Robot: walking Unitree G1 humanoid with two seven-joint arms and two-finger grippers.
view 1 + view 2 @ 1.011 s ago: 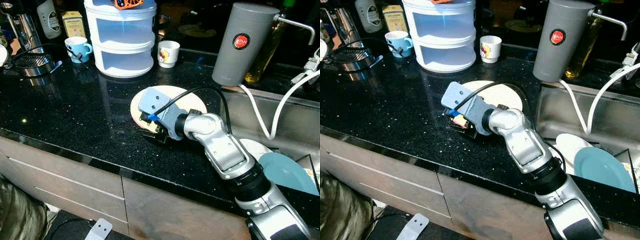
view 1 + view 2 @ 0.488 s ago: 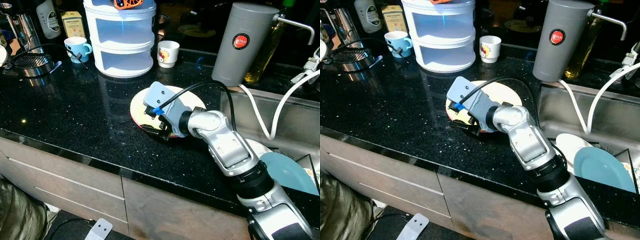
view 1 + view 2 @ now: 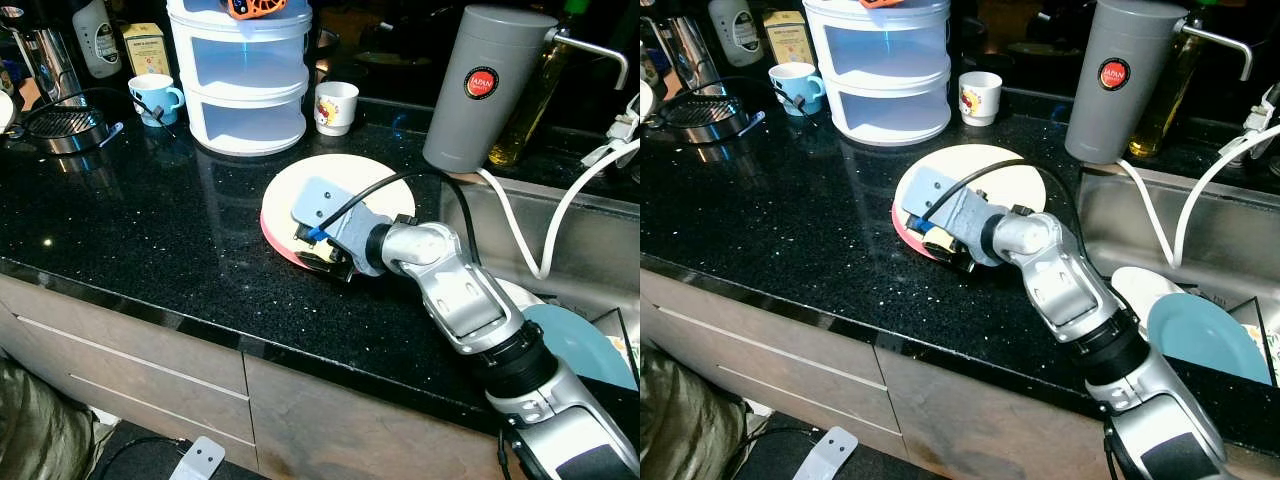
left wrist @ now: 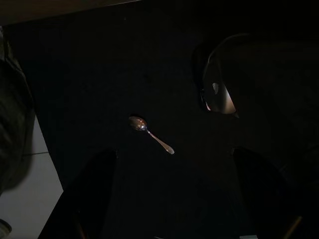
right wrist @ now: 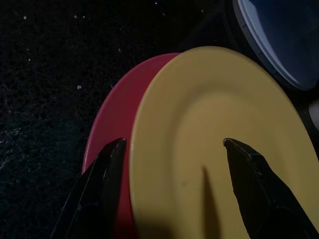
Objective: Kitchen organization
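A cream plate (image 3: 352,182) lies on a red plate (image 3: 276,233) on the black speckled counter (image 3: 150,220), just before the white stacked container. My right gripper (image 3: 322,258) reaches in from the right and sits low over the near rim of these plates. In the right wrist view its black fingers (image 5: 102,189) stand open, one on each side of the cream plate's left rim, with the red plate (image 5: 112,124) showing at its side. The left gripper (image 4: 174,199) hangs in the dark, with its two fingers apart.
A white three-tier container (image 3: 245,85), a blue mug (image 3: 155,97) and a white cup (image 3: 335,107) stand at the back. A grey jug (image 3: 482,90) is at the sink's corner. A teal plate (image 3: 572,345) lies in the sink, with a white hose (image 3: 545,225) behind it. A spoon (image 4: 150,134) lies below the left wrist.
My right wrist has shifted slightly right and sunk lower. The cream plate now reaches farther back, with the red rim showing on its left.
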